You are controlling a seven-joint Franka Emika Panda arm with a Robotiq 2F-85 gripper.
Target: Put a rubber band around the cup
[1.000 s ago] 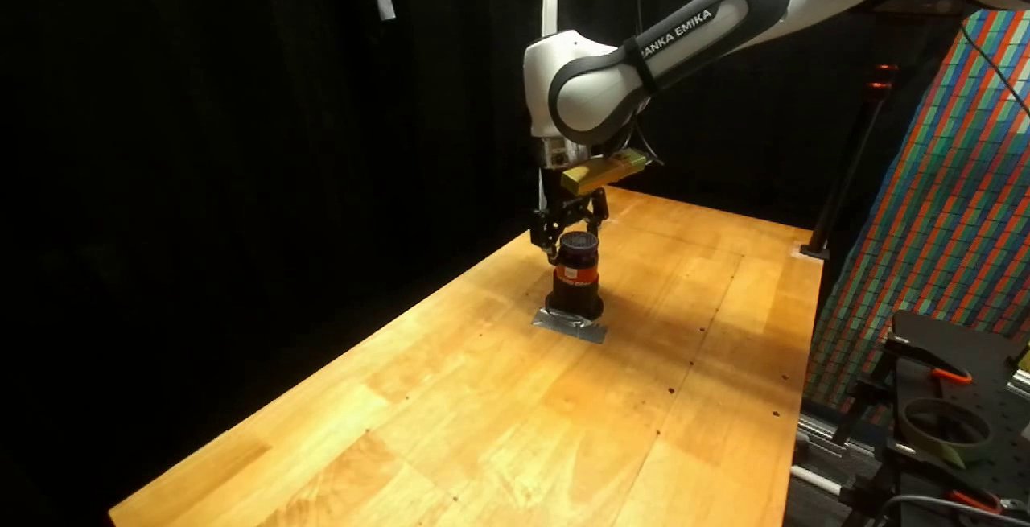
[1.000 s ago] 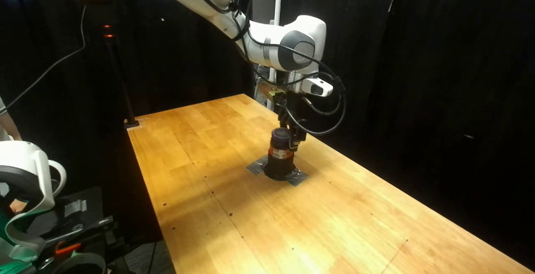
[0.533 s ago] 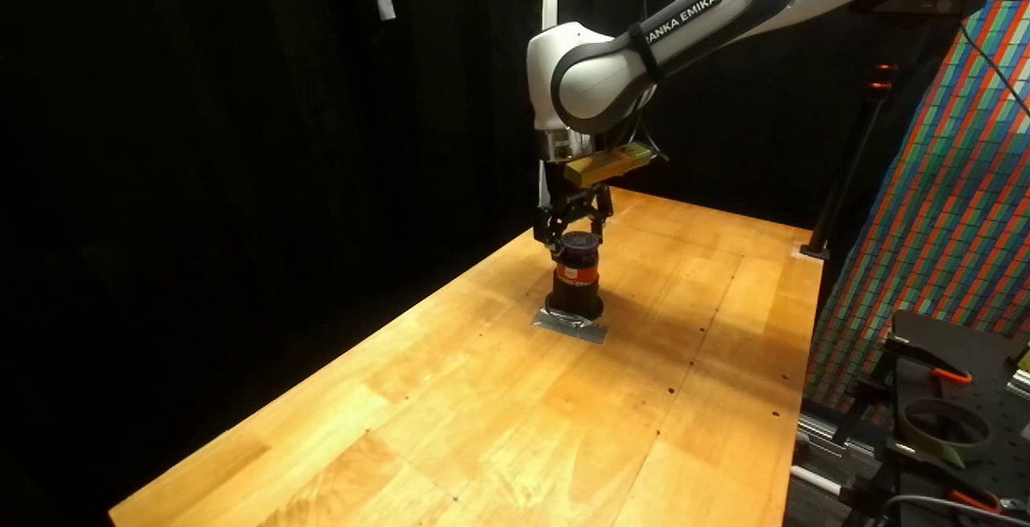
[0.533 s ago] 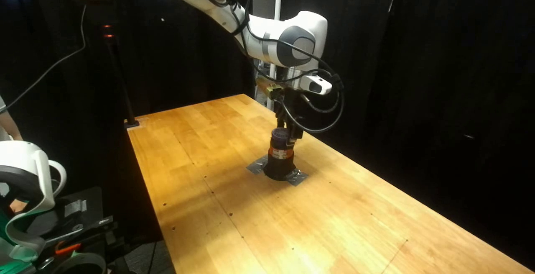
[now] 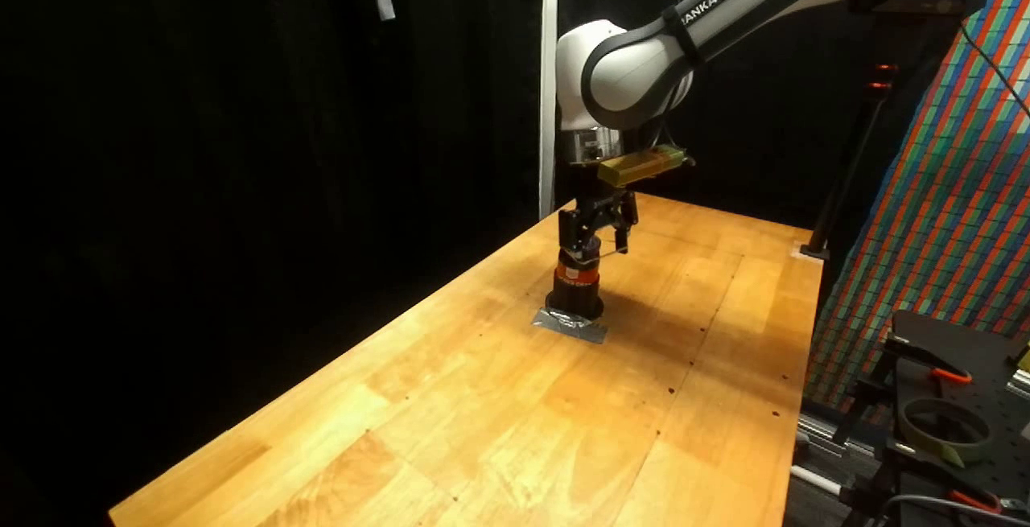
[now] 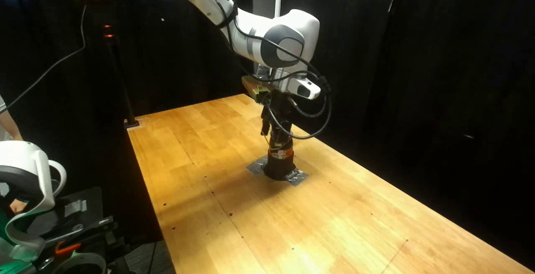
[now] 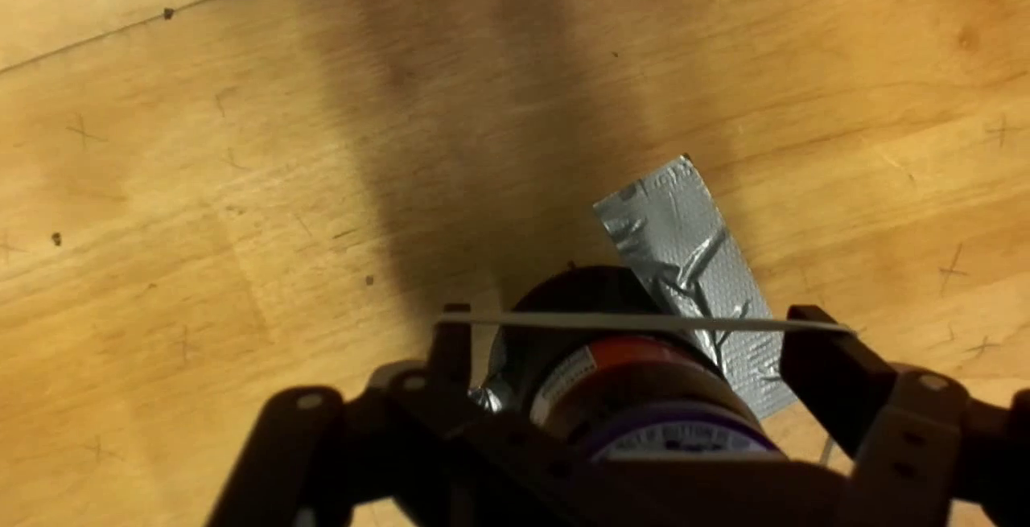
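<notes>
End effector (image 5: 599, 252) shifted, band (image 7: 611, 321) seemingly across cup (image 5: 577, 279)

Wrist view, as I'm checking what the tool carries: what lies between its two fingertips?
A pale band, stretched from fingertip to fingertip. The wrist view shows it, with cup and tape beyond.

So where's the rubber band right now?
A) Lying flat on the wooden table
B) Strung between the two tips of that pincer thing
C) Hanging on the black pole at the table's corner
B: in the wrist view, the pale rubber band runs straight across from one tip of the pincer to the other.
</notes>
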